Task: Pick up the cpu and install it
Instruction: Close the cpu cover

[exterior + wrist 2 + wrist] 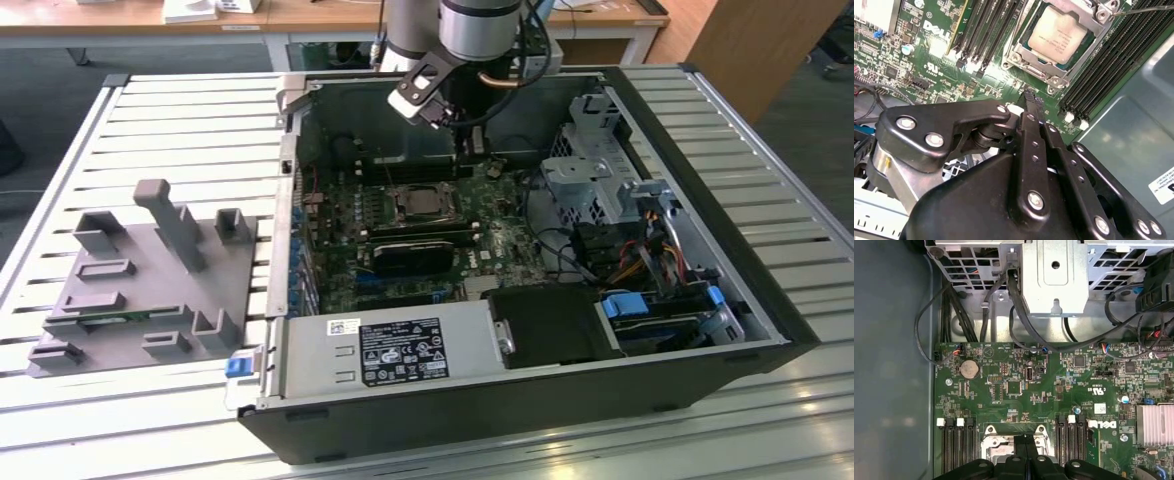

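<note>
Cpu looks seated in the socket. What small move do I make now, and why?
Probably lift straight up a little. The cpu lies flat in its socket, and the gripper is shut on nothing, tips low over the board beside the memory slots.

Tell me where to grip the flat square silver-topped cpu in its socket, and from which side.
Probably straight down from above, pinching two opposite thin edges of the flat silver-topped cpu. It lies level in the metal socket frame, top face up, so no sideways approach looks open. The frame hugs its edges, leaving little finger room. The gripper hovers beside it, shut.
</note>
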Motion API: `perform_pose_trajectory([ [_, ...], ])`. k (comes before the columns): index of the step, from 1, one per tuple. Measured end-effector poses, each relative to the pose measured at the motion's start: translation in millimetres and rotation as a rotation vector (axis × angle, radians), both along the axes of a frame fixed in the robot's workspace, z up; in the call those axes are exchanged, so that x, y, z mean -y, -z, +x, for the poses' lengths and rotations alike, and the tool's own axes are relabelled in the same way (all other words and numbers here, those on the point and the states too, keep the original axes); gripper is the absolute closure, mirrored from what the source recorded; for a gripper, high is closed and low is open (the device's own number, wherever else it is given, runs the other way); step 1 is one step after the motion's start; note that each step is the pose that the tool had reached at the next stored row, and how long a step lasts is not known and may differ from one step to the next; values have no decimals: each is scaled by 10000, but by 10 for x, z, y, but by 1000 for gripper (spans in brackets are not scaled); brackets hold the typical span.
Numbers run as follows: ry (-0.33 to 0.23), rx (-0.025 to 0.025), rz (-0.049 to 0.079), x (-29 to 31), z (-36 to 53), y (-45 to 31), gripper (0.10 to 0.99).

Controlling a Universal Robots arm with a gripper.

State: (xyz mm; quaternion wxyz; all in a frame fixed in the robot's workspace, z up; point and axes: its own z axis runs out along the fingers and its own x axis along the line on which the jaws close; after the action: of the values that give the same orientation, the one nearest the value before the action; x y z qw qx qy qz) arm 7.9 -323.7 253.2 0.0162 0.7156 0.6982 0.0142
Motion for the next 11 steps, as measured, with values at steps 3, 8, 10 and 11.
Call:
perform_pose_trajectory([
  [3, 1, 2, 5, -1, -3, 10, 980],
  [8, -1, 0, 2, 0, -6, 34, 980],
  [10, 0, 0, 1, 0, -8, 40, 980],
  [11, 0, 0, 1, 0, -9, 43, 980],
])
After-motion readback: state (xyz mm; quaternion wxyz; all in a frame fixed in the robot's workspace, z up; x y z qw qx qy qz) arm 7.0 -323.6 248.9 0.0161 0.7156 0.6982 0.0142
